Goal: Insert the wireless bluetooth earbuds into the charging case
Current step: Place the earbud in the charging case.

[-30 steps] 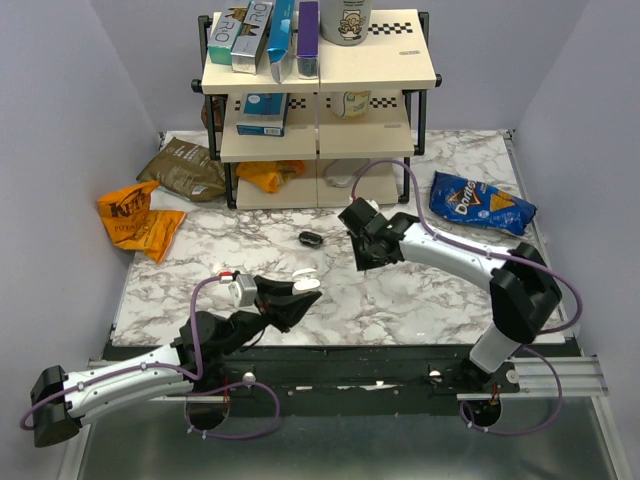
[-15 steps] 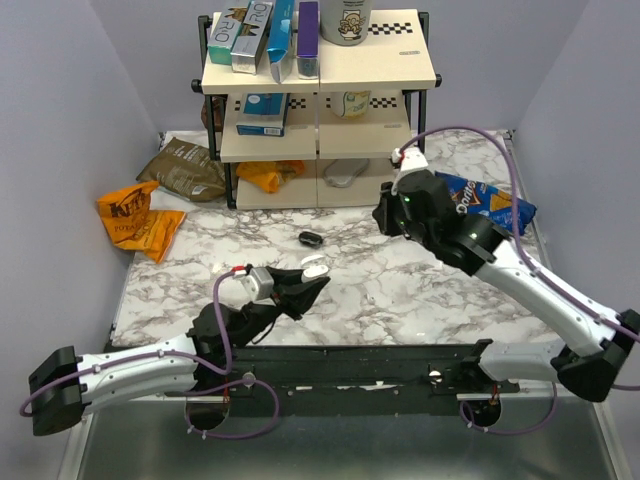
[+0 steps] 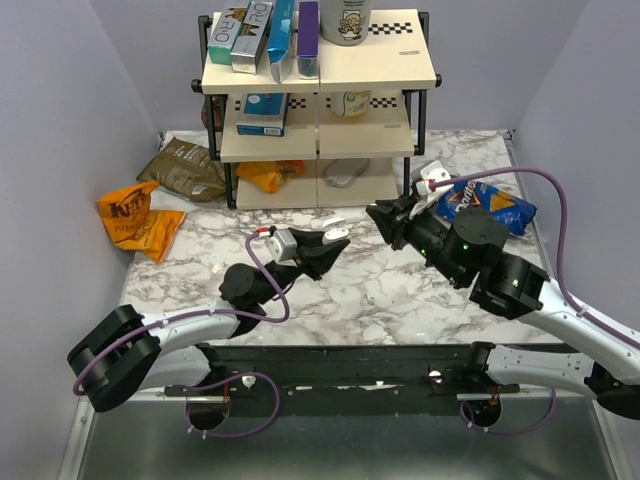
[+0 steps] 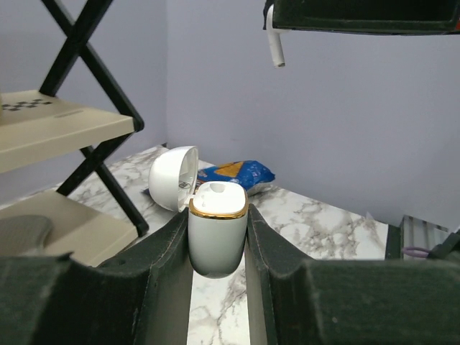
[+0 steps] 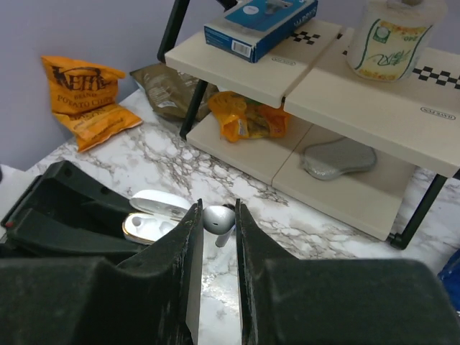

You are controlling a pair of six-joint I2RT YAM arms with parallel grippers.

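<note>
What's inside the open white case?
Lid open, the case shows a pale top with a gold rim. Nothing sticks out. Its walls and the left fingers hide whatever is deeper down.

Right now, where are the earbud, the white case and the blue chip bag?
earbud (image 5: 218, 217): right wrist view, its rounded head.
white case (image 4: 215, 241): left wrist view, its lower body.
blue chip bag (image 3: 500, 207): top view, its middle.

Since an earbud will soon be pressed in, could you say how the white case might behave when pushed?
The charging case looks glossy and rounded, so it may slip in the left end effector. Its open lid seems thin-hinged, probably fragile if knocked.
</note>
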